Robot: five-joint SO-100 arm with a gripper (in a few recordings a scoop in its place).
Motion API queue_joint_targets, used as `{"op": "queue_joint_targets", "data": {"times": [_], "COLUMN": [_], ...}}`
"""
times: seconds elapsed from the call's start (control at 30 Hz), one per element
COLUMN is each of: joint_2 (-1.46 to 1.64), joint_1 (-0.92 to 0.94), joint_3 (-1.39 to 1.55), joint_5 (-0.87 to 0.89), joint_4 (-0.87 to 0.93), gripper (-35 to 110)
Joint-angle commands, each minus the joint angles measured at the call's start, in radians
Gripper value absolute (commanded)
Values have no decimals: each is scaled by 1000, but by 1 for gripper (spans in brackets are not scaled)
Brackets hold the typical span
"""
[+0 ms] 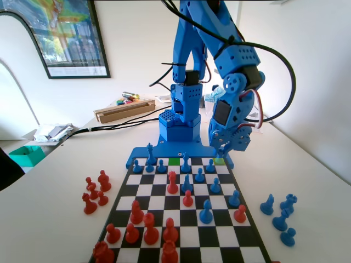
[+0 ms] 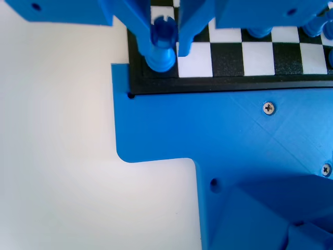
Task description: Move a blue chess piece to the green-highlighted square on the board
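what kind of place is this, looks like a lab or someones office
Probably an office or hobby workspace, not a formal lab: a white table with the board, a framed poster on the wall, and boxes and clutter behind.

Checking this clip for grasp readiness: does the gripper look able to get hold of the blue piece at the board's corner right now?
Probably yes. In the wrist view the gripper already has its jaws on either side of the blue piece, with nothing else between them. In the fixed view it sits low over the board's far right corner.
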Motion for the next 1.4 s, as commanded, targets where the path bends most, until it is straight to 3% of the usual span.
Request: {"op": "queue_joint_targets", "data": {"times": [0.0, 0.3, 0.73, 0.97, 1.37], "joint_2": [29, 43, 176, 241, 288], "joint_1": [-5, 25, 91, 132, 322], "joint_3": [-5, -29, -163, -198, -213], "joint_5": [-29, -57, -71, -150, -336], "joint_4": [2, 29, 304, 477, 572], "gripper": [2, 1, 1, 1, 1]}}
